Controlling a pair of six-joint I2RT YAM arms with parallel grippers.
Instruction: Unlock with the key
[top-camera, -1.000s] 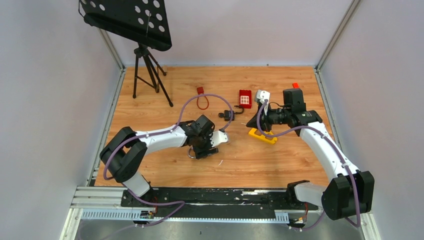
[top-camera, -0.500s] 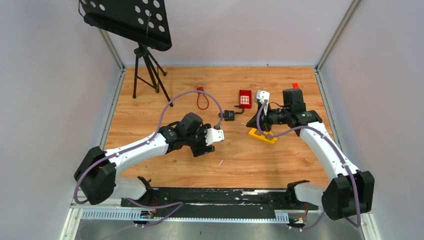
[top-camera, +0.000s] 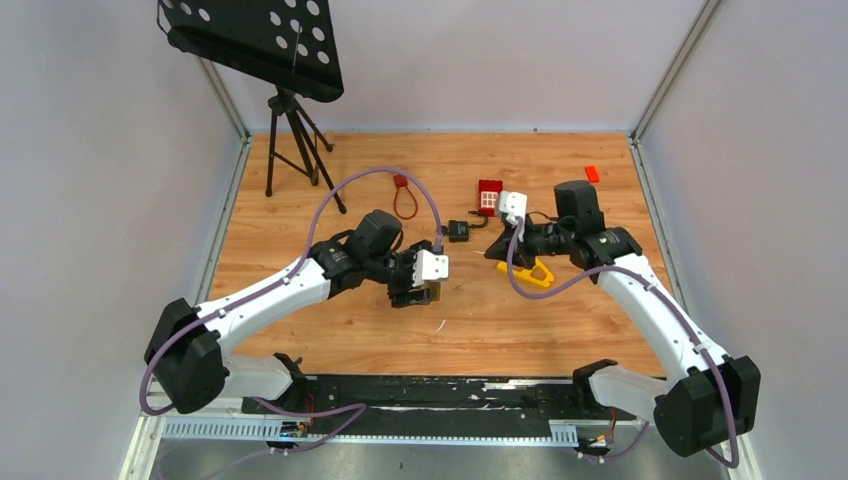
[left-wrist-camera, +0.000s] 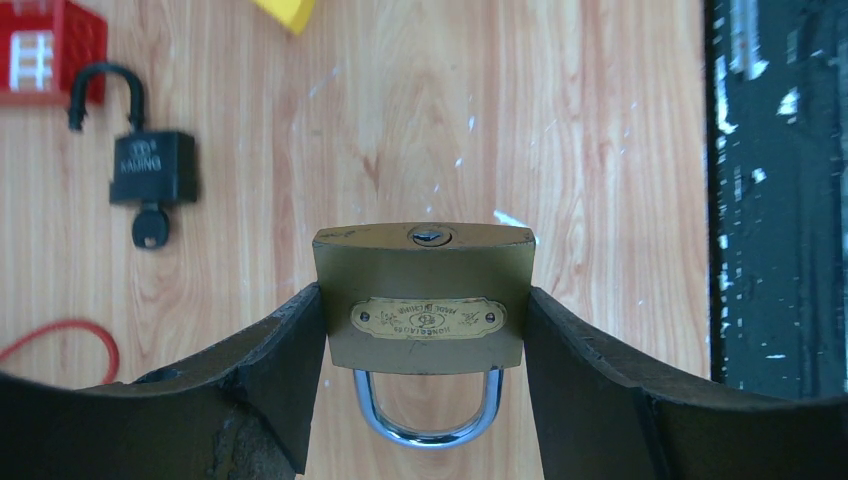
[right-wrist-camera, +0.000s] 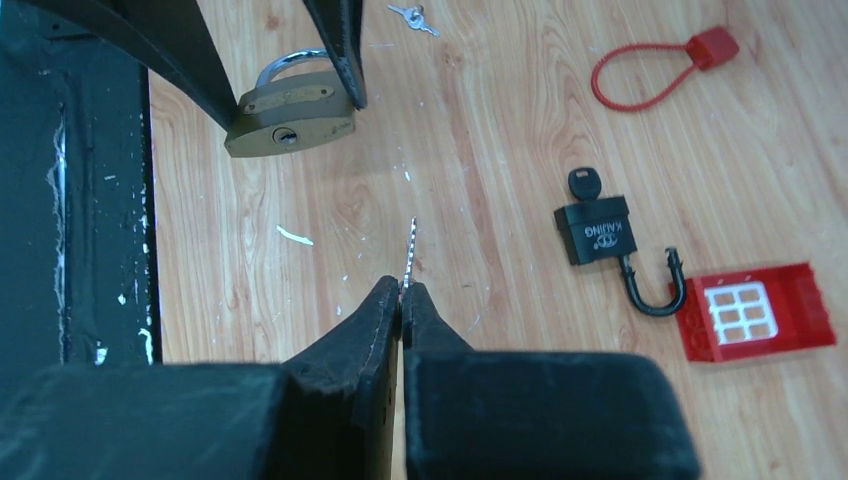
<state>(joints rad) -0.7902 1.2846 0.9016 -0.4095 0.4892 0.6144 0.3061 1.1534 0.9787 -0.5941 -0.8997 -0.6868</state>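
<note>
As the top view shows it, brass padlock: held up off the table surface, about its middle, slightly toward the near edge.
Top view, left pincer: clamped on the padlock body.
Top view, right pincer: apart from the padlock, to its right and a little farther from the near edge; the key cannot be made out here.
Left wrist view, grip: fingers spread wide, pressing both narrow sides of the body; keyhole on the end facing away, shackle toward the wrist, both legs in the body.
Left wrist view, handling: probably heavy for its size, rigid, smooth metal; the side hold suits it and leaves keyhole and shackle free.
Right wrist view, right pincer: pressed together, pinching the key, its thin blade sticking forward edge-on.
Right wrist view, key handling: light and stiff, likely to swivel in a pinch; wants a firm hold at its head.
Right wrist view, padlock to pincer: ahead and left of the key tip, apart, keyhole turned roughly this way but not lined up.
</note>
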